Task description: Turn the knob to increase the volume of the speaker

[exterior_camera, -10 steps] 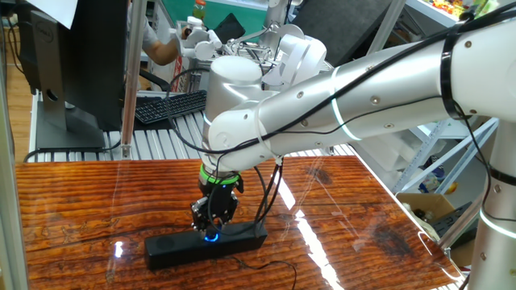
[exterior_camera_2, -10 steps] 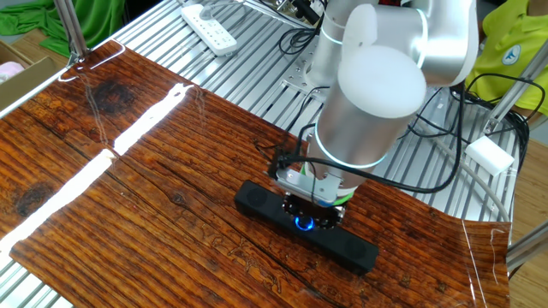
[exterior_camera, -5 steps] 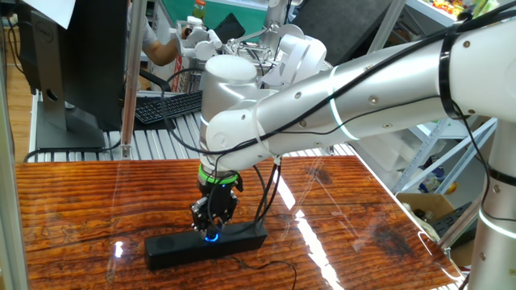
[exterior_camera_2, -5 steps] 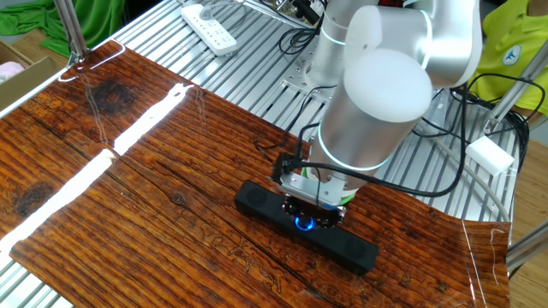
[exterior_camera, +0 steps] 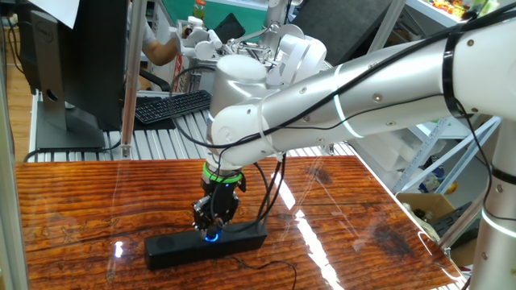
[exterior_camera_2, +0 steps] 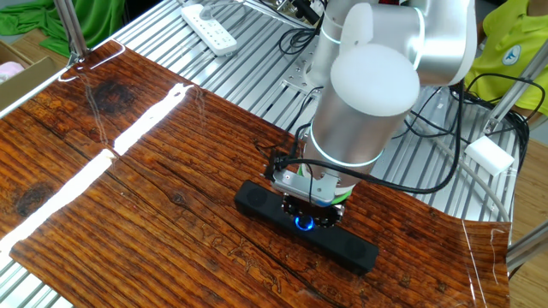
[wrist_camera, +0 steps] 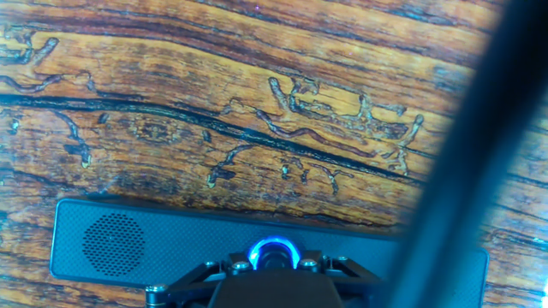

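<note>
One knob, directly beneath the end effector

Glowing blue at the middle of the speaker, which is lying lengthwise across the wooden surface, the knob is sitting between fingers pointing straight down; they are looking partly closed around it, though actual contact is hidden.

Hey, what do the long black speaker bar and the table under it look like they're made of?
The long matte-black speaker bar looks like plastic, with a dull, non-reflective shell and a round patch of fine perforated grille, possibly metal mesh. The reddish-brown wooden table shows strong dark grain lines under a glossy finish: bright streaks of light reflect off it. Whether it is solid wood or a printed veneer cannot be told.
</note>
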Controlling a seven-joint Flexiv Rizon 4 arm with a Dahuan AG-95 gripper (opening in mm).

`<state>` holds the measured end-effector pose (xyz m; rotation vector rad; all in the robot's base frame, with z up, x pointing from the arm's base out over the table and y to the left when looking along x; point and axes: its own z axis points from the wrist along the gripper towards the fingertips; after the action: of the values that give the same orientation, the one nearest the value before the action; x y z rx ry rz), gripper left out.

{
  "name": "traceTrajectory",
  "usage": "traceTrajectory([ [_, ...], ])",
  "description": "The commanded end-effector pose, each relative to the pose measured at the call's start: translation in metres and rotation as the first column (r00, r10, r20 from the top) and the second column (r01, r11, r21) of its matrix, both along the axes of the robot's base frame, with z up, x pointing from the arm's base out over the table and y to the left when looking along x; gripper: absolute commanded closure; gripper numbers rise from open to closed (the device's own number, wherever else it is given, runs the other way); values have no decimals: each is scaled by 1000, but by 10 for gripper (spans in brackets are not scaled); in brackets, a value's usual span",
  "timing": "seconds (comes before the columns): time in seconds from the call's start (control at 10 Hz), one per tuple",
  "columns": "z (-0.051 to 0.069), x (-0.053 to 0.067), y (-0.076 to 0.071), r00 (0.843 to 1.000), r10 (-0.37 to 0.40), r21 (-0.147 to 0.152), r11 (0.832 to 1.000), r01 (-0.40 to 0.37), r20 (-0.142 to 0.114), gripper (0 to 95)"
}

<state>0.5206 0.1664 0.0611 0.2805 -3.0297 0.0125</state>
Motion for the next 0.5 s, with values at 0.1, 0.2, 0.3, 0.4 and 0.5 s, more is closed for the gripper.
traceTrajectory([
  [0.1, 0, -1, 0, 1000, 0, 6, 1000, 0, 1, 570],
  [0.2, -1, -1, 0, 1000, 1, 6, 1000, -1, 2, 570],
  [0.3, -1, -1, 0, 1000, 9, 1, 1000, -9, 2, 570],
  [0.4, -1, -2, 0, 1000, 12, 1, 1000, -12, 2, 570],
  [0.5, -2, -4, 0, 1000, 14, -1, 1000, -14, 3, 570],
])
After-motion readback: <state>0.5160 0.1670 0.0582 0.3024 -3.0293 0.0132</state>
